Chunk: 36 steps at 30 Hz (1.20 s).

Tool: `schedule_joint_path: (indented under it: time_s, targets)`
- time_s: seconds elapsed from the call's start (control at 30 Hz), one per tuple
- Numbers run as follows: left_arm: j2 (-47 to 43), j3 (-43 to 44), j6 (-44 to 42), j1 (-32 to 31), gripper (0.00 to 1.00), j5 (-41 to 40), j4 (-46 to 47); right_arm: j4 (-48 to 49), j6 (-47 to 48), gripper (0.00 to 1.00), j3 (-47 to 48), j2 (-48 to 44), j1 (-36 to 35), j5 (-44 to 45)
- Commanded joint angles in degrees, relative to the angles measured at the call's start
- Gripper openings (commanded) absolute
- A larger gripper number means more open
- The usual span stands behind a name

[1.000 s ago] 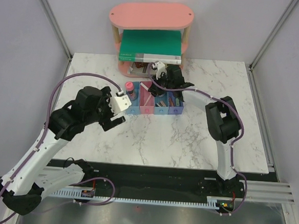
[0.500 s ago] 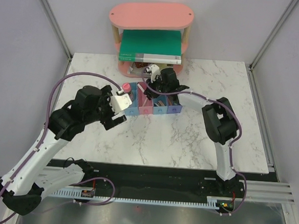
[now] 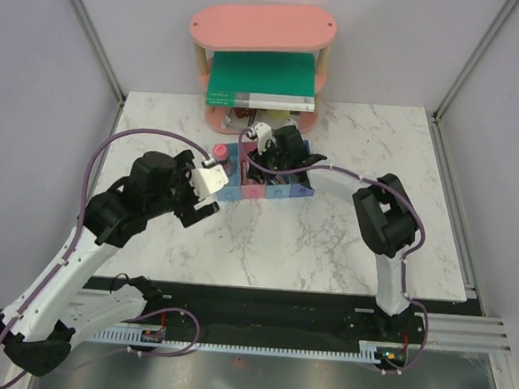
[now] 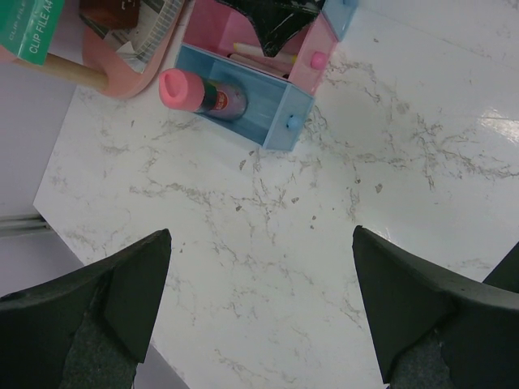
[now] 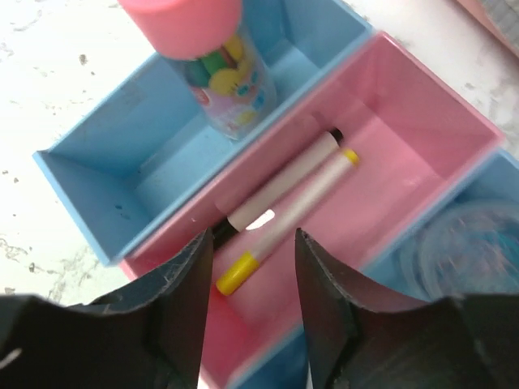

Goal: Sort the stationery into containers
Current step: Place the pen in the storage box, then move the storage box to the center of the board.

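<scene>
Top external, left to right: two arms, one row of four joined bins on the marble table, and behind it one pink shelf with one green book on its lower tier. Left gripper hovering over bare marble short of the row, jaws spread wide, nothing between them. Leftmost blue bin: one pink-capped bottle, cap clear of the rim. Pink bin next: two pens lying side by side on its floor, one yellow-tipped pen and one black-tipped pen. Right gripper directly above them, jaws partly spread, pinching nothing. Second blue bin: one clear roll, blurred in the right wrist view. Purple-blue bin at the far right, partly under the right arm. Against a second ago: right gripper shifted a little toward the front, still over the pink bin; left arm placed as before.
</scene>
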<state>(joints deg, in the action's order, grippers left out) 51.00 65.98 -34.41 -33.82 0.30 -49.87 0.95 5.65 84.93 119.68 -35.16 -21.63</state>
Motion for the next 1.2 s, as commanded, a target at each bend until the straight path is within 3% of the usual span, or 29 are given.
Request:
schedule_joint_path:
  time_s: [0.0, 0.17, 0.33, 0.63, 0.87, 1.17]
  targets:
    - [0.23, 0.21, 0.22, -0.01, 1.00, 0.32, 2.93, -2.97, 4.01, 0.53, -3.44, -9.96, 0.44, 6.76]
    - [1.82, -1.28, 0.05, -0.01, 1.00, -2.05, 3.46, -9.54, 11.04, 0.61, -7.75, -21.30, 0.88, 15.71]
    - [5.51, -2.69, -0.48, -0.02, 1.00, -5.39, 5.74, -12.82, 17.10, 0.70, -12.84, -26.33, 1.93, 24.78]
    - [5.95, -1.73, -1.36, -0.01, 1.00, -6.62, 8.99, -9.92, 17.29, 0.70, -12.16, -19.84, 3.69, 33.92]
    - [3.93, -2.69, -2.41, 0.16, 1.00, -7.94, 9.09, -10.09, 18.78, 0.70, -10.30, -13.60, 4.66, 33.85]
    - [3.66, -3.22, -2.85, 0.25, 1.00, -7.68, 9.70, -11.76, 19.66, 0.70, -18.12, -18.33, 4.66, 32.88]
